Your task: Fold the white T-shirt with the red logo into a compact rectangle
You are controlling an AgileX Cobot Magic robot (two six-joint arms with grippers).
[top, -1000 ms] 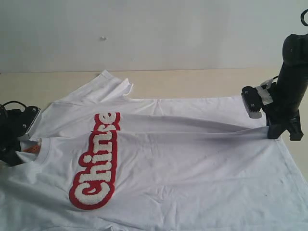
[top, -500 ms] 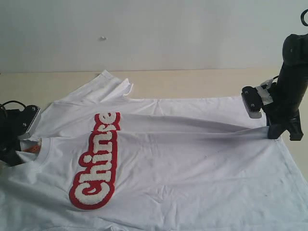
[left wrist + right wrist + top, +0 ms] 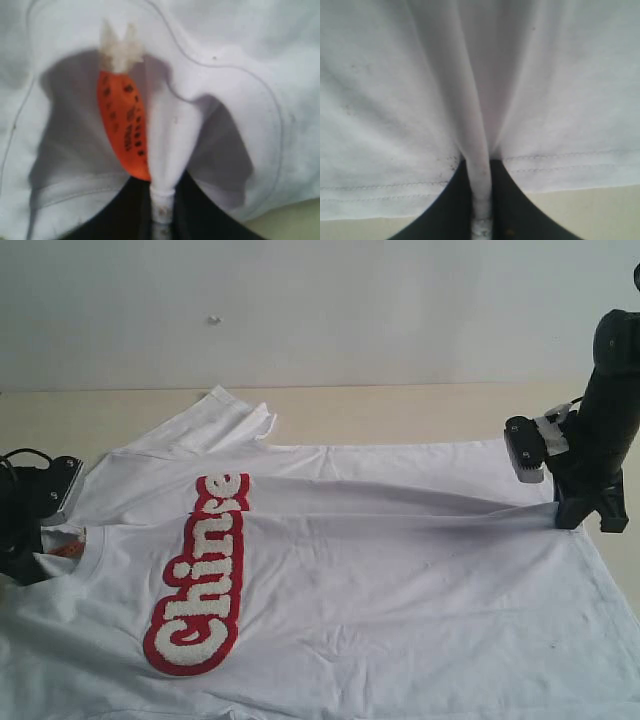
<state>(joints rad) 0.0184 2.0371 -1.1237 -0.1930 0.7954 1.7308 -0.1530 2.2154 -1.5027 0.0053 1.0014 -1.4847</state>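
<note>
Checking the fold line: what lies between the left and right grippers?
In the exterior view, only the white T-shirt: a pinched ridge runs from the right gripper toward the left gripper, crossing the red logo.

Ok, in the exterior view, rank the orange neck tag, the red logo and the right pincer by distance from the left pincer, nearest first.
1. Orange neck tag, beside the left pincer, at the collar.
2. Red logo, on the chest.
3. Right pincer, at the hem, far right.

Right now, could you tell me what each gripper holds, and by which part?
The white T-shirt: left gripper pinches the collar beside the orange tag; right gripper pinches a fold at the hem.
</note>
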